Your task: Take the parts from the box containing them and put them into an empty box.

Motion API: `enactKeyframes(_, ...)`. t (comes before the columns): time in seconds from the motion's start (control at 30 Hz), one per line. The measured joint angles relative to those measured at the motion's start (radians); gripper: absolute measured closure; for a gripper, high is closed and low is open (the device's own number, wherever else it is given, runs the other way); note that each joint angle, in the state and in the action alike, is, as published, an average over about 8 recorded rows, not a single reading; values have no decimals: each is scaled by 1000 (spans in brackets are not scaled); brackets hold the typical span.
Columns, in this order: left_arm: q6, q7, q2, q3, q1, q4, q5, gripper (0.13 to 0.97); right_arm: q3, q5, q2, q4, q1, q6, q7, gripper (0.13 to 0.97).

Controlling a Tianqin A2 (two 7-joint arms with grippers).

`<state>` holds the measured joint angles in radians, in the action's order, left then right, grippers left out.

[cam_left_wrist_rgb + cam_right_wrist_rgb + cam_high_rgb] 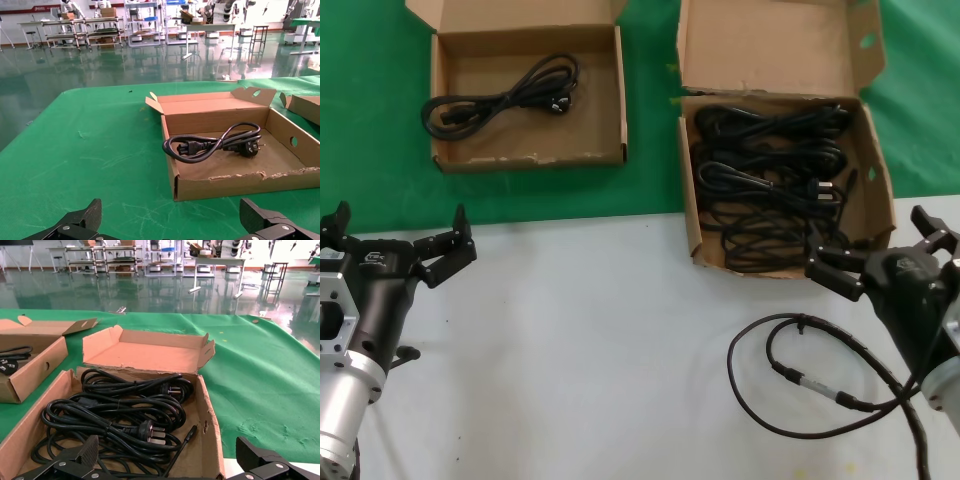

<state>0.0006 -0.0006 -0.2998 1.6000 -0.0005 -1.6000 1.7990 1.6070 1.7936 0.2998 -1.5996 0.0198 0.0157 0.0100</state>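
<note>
Left tool (395,235), black multi-finger claw, hovers at 8 o'clock above the white counter (590,350), fingers spread wide, holding nothing. At 11 o'clock, on the green cloth (370,120), lies the small shallow square brown cardboard box (525,157) with one looped black rubber power cord (505,92) already inside, so it isn't strictly empty.

At 1 o'clock sits the larger deep brown cardboard box with oval-holed lid flap (778,45), packed with a tangle of black rubber power cords with moulded plugs (770,170). Judged light, floppy, grippy rubber; loops interlock, so one bundle could drag its neighbours. Best hold looks like the middle of a bundle where strands run together, not the plug end.

Right tool (880,252), same black claw, fingers wide apart and unloaded, hovers at the box's near right corner; cords lie just ahead at its 11 o'clock, close, not touching.

At 5 o'clock, thin black looped cable with silver connector (790,375) lies on the counter: not a part.
</note>
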Motion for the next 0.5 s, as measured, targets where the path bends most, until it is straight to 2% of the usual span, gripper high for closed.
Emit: enactKeyframes(0.5,0,0,0,0,0,0,0,132,0,0,0,0,0,0,0,129)
